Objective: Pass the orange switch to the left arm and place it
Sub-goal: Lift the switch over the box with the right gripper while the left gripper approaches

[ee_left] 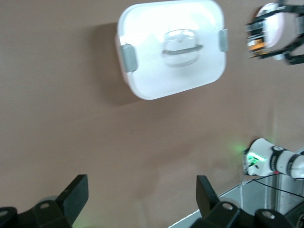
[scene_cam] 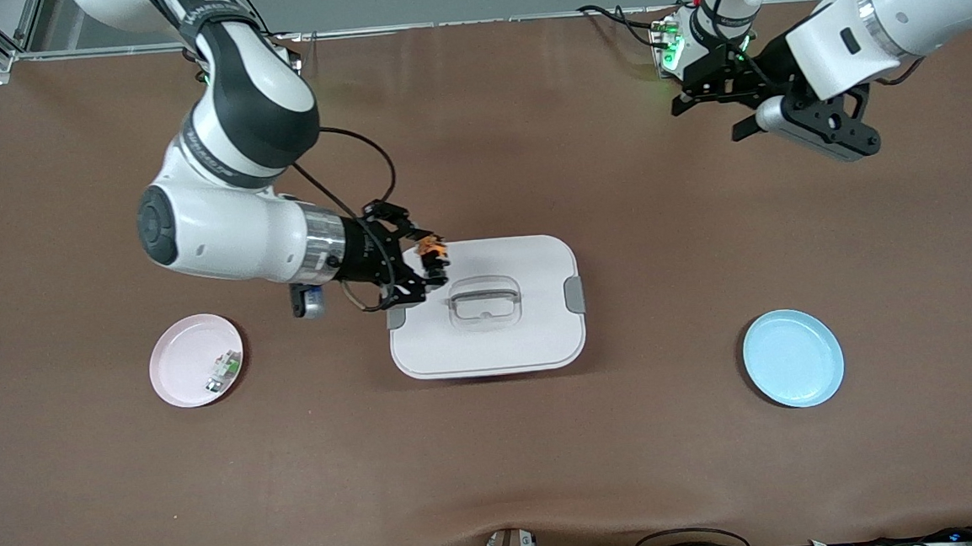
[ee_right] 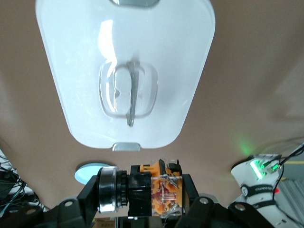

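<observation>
My right gripper [scene_cam: 428,264] is shut on the orange switch [scene_cam: 431,248], a small black and orange part, and holds it in the air over the edge of the white box [scene_cam: 532,338] toward the right arm's end. The right wrist view shows the switch [ee_right: 156,190] clamped between the fingers, with the box lid [ee_right: 85,57] below. My left gripper [scene_cam: 716,107] is open and empty, up in the air over bare table near its base. In the left wrist view its fingers [ee_left: 76,194] stand wide apart, and the box [ee_left: 142,28] lies farther off.
A pink plate [scene_cam: 183,363] holding a small white-and-green component [scene_cam: 222,372] lies toward the right arm's end. A blue plate [scene_cam: 792,358] lies toward the left arm's end, nearer to the front camera. A green-lit device [scene_cam: 668,47] sits by the left arm's base.
</observation>
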Action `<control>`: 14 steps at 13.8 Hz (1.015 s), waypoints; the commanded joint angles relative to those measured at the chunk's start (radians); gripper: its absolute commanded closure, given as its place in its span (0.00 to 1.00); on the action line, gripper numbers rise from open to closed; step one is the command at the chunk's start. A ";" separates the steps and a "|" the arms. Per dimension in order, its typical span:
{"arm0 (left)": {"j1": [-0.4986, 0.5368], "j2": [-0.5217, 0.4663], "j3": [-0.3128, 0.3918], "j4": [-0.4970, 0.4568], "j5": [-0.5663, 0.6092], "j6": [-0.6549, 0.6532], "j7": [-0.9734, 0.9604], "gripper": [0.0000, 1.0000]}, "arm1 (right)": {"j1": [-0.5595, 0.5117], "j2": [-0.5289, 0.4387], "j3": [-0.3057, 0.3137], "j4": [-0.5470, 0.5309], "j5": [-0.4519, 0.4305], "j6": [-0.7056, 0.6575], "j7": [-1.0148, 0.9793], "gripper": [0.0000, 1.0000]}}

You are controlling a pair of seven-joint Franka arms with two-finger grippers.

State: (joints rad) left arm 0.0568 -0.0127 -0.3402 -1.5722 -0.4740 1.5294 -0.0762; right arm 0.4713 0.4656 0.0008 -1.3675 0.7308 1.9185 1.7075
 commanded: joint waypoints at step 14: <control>0.006 0.190 -0.108 -0.003 -0.213 0.330 0.013 0.00 | 0.171 0.134 -0.012 0.268 0.055 0.135 0.340 1.00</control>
State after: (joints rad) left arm 0.0569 0.1543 -0.4418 -1.5744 -0.6558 1.8352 -0.0763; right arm 0.6335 0.5829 0.0007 -1.1317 0.7679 2.0509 2.0273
